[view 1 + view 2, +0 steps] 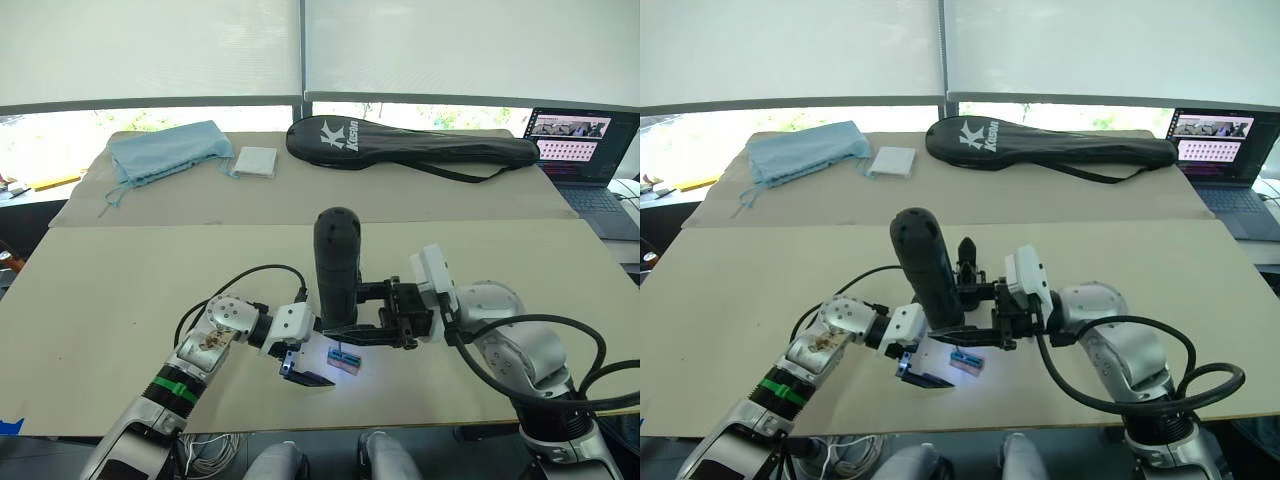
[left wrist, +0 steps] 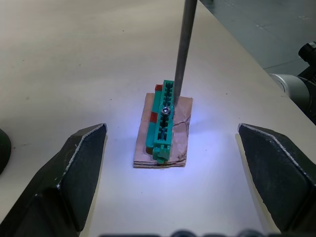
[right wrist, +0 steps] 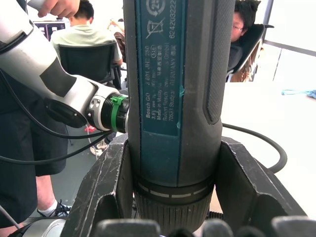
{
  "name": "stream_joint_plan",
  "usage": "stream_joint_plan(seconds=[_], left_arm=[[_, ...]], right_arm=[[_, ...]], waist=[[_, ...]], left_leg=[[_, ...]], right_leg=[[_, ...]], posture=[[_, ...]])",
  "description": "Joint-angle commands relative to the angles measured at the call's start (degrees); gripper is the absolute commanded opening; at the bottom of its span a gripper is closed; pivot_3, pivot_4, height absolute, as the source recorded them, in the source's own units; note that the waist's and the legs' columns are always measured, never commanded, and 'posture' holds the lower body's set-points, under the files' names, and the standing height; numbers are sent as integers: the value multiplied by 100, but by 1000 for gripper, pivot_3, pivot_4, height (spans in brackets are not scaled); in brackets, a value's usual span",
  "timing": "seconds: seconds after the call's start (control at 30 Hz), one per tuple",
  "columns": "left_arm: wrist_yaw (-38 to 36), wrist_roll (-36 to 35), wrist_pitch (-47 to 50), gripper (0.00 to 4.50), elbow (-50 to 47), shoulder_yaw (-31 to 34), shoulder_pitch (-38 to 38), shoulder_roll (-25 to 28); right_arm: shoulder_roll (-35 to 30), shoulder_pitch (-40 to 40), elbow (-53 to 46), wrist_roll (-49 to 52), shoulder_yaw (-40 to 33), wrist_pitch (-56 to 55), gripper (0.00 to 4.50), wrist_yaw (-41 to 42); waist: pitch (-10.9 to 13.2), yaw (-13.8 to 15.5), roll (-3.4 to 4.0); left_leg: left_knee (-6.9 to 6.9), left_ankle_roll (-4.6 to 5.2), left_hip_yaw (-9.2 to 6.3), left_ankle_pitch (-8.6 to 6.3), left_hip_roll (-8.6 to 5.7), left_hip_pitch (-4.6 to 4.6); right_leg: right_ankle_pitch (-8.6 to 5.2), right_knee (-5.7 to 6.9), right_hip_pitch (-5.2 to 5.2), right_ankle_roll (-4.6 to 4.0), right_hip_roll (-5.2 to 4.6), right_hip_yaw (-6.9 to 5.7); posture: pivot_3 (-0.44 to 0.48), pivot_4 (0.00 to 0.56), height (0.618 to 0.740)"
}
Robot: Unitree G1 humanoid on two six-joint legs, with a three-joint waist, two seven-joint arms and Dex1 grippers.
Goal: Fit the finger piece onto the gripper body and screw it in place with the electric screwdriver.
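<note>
Electric screwdriver: upright, clamped in your right pincer, bit off the screw, beside the green block on the desk. Left pincer: wide open, empty, straddling the block. Keep the bit vertical (press gently).

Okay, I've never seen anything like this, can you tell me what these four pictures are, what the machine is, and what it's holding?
It is a humanoid robot with two arms, working at a tan table. The two wide pictures come from cameras in its head, looking down. The two close ones come from cameras on its wrists.

The right end effector is shut on the electric screwdriver, held upright. Its thin metal bit points down at a small green block with a screw in it, lit by the tool's light. The left end effector is open on either side of that block, holding nothing.

Farther back lie a blue cloth, a black racket bag and a laptop.
</note>
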Motion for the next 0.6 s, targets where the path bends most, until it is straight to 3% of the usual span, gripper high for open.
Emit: stream_joint_plan(seconds=[0.03,0.6], left_arm=[[10,-62,-86,4500,-118,10,-73,-26],[2,-67,-109,4500,-105,17,-99,-53]], right_arm=[[7,-40,-137,79,-117,-217,1901,20],[-35,-32,8,-54,-113,-340,1901,69]], waist=[[0,1,0],[0,1,0]], left_leg=[[0,0,0,0,0,0],[0,0,0,0,0,0]], right_leg=[[0,0,0,0,0,0],[0,0,0,0,0,0]], posture=[[0,150,736],[0,150,736]])
